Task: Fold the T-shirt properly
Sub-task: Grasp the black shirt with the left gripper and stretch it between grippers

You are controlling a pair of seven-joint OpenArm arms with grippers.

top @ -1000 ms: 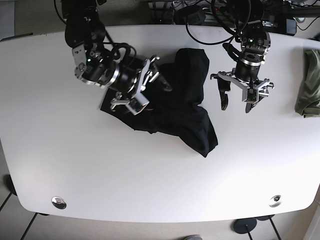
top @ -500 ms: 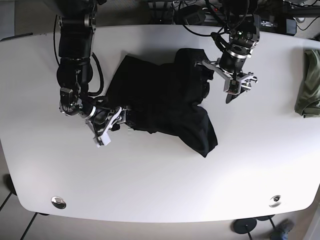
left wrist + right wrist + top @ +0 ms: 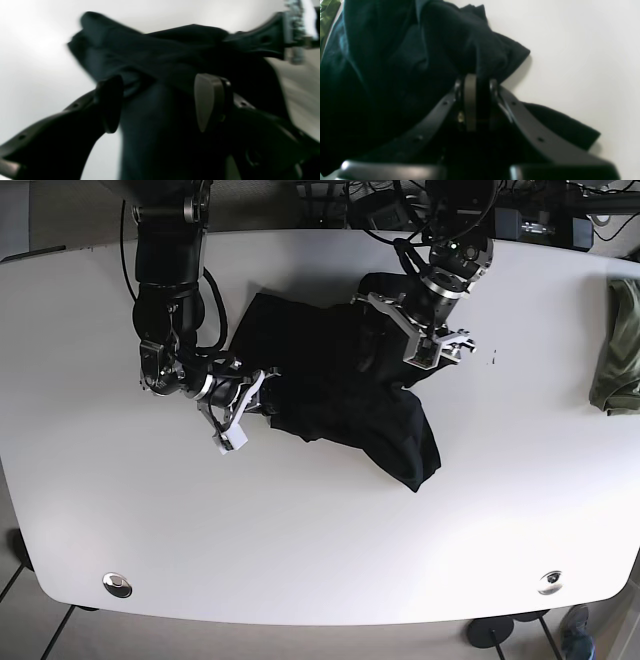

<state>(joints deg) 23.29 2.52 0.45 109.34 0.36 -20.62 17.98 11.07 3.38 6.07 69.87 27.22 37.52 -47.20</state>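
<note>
One crumpled black cotton T-shirt (image 3: 340, 385) is spread across the middle of the white counter (image 3: 320, 550). Its near left edge is pinched between the clenched jaws of the right gripper (image 3: 477, 82). The left gripper (image 3: 160, 100) is held over the shirt's far right part, its jaws parted above the fabric, with nothing between them. An olive-green garment (image 3: 618, 350) is seen at the counter's right edge.

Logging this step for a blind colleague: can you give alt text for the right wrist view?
The right claw is shut on a bunched fold of the black T-shirt, which lies crumpled on the white table. A sliver of green cloth shows at the top left corner.
</note>
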